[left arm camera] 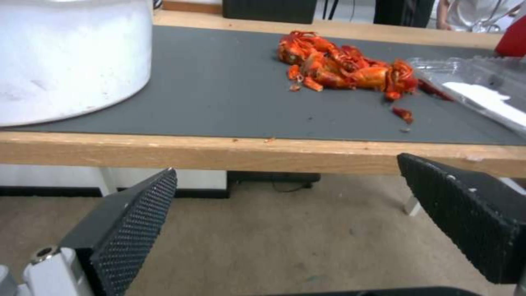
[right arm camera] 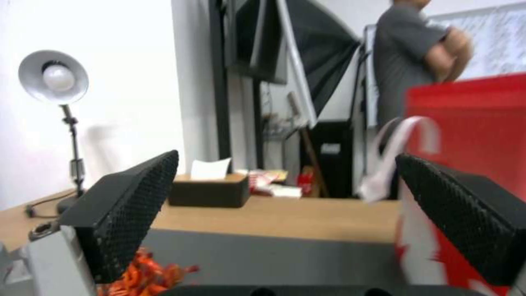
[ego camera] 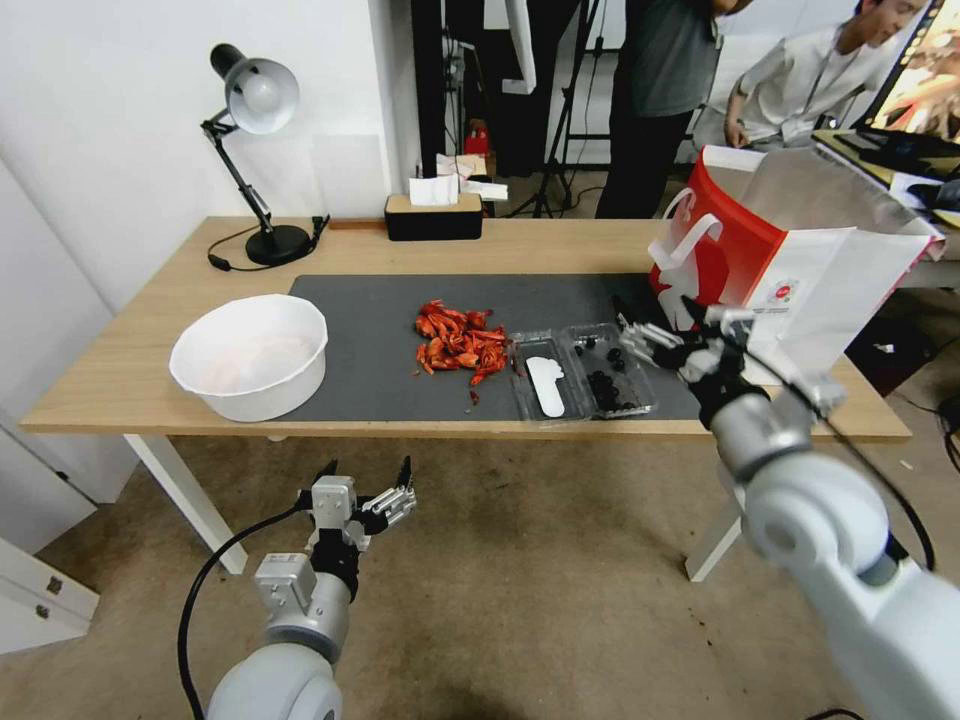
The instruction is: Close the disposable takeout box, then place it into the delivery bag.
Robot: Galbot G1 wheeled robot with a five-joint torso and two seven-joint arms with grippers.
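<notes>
Clear plastic is what you are after: the small hinged clamshell takeout box (ego camera: pixel 583 374) lies spread open, both shallow halves flat on the dark grey mat (ego camera: pixel 380 340) near the front edge of the wooden table (ego camera: pixel 120 380), toward its right end, with dark berry-like pieces in the right half and a white label in the left. Its long axis runs along the table's front edge, so the fold is a swing sideways. Your right gripper (ego camera: pixel 640 335) hangs with its jaws spread and empty over the right half's outer edge, well above it; it does not touch the plastic. The large red-and-white paper delivery bag (ego camera: pixel 790 265) stands just beyond, at the right end, mouth up. Your left gripper (ego camera: pixel 367 485), also spread and empty, waits below the front edge, well apart from the box. I judge the right arm nearer by far.
</notes>
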